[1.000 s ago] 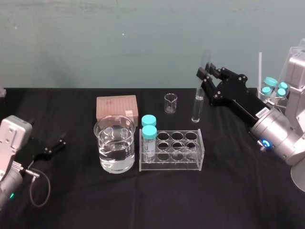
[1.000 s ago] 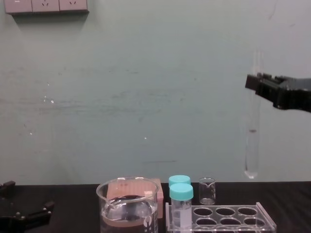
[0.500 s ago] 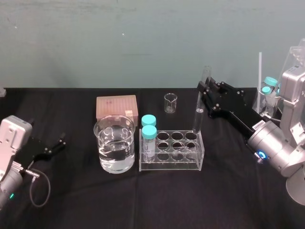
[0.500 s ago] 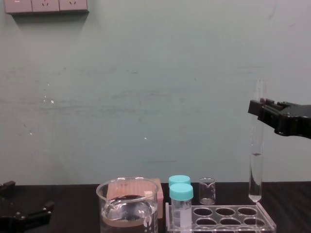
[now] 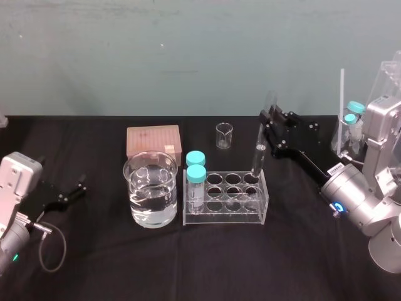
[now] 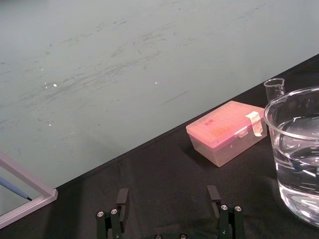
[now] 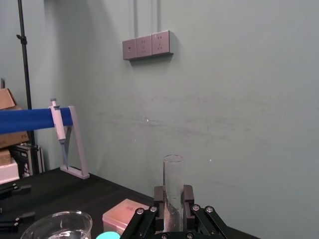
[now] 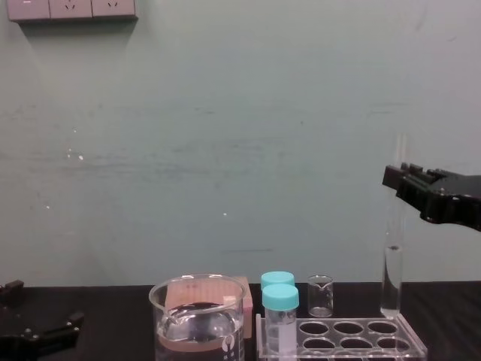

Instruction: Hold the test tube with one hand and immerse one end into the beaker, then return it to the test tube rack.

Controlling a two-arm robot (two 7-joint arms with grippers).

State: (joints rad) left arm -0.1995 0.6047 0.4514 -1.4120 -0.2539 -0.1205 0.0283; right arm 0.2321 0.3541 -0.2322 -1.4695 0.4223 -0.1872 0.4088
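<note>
The test tube (image 5: pixel 258 143) hangs upright with a little liquid in its lower part, and my right gripper (image 5: pixel 268 127) is shut on its upper half. In the chest view the test tube (image 8: pixel 392 259) has its round end just above the back right hole of the clear test tube rack (image 8: pixel 342 340). The right wrist view shows both fingers (image 7: pixel 188 198) pressed against the test tube (image 7: pixel 172 186). The beaker (image 5: pixel 150 188), half full of clear liquid, stands left of the test tube rack (image 5: pixel 226 202). My left gripper (image 6: pixel 168 199) rests open at the table's left side, well clear of the beaker (image 6: pixel 297 149).
Two teal-capped vials (image 5: pixel 196 170) stand in the rack's left end. A pink tip box (image 5: pixel 153 141) and a tiny beaker (image 5: pixel 224 135) sit behind. A clear holder with teal-capped vials (image 5: pixel 354 119) stands at the far right beside my right arm.
My right gripper has come down and toward the rack with the test tube, bringing the tube's lower end from high above the table to just over the back right hole.
</note>
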